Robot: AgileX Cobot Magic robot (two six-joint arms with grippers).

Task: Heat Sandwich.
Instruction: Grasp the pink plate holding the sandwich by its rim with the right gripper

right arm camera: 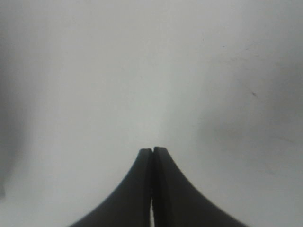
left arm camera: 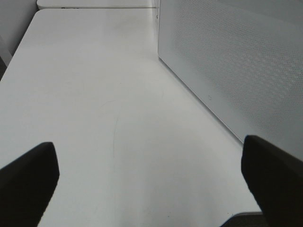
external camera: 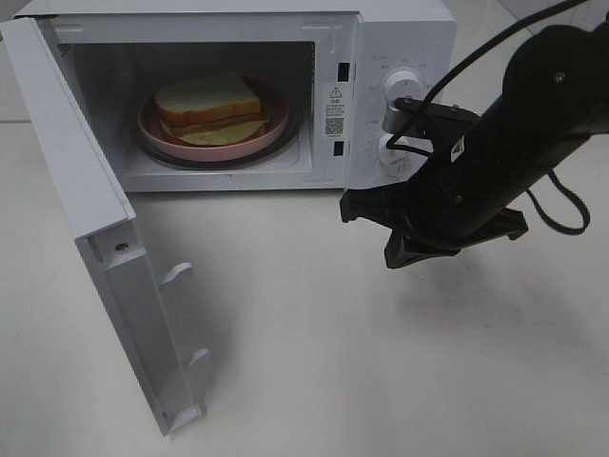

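The sandwich (external camera: 211, 107), white bread with tan crust and yellow-green and reddish filling, lies on a pink plate (external camera: 157, 129) inside the open microwave (external camera: 400, 38). My right gripper (external camera: 364, 221) hangs shut and empty above the table in front of the microwave's control knobs (external camera: 404, 84), to the right of the oven cavity. In the right wrist view its fingers (right arm camera: 152, 150) are pressed together over bare white table. My left gripper (left arm camera: 147, 151) does not show in the exterior high view. Its wrist view shows it wide open and empty, low over the table beside a white dotted panel (left arm camera: 236, 71).
The microwave door (external camera: 95, 238) stands swung open toward the front left, reaching almost to the table's near edge. A black cable (external camera: 561, 205) loops off the right arm. White table (external camera: 314, 362) spreads in front of the oven.
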